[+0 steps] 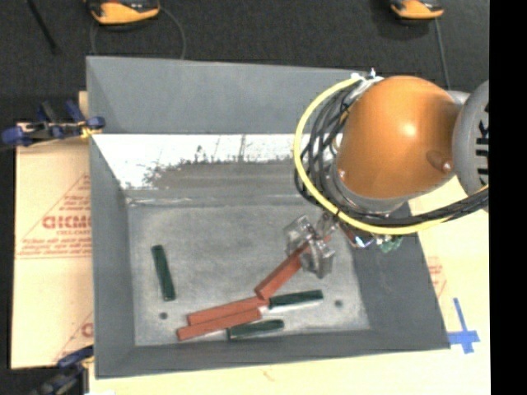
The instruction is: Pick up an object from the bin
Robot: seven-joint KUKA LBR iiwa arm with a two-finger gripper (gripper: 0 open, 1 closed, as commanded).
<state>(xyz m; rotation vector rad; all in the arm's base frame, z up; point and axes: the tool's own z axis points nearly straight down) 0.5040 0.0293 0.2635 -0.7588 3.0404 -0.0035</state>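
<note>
At the top-right end of the slanted red-brown stick [278, 276], down in the grey metal bin [115, 245]: the gripper [310, 246], fingers [323, 258] drawn in close, with that stick end pinched between them as far as can be made out. Touching the slanted stick's lower end, flat red-brown sticks [226, 312] stretching off down-left. Just right of that lower end, a dark green stick [295, 299]; a bit below, a second green stick [255, 329]. Way off to the left and on its own, a third green stick [163, 271], nearly upright in the view. Up above the slanted stick, the arm's orange cover [395, 138] and looped cables [306, 142].
</note>
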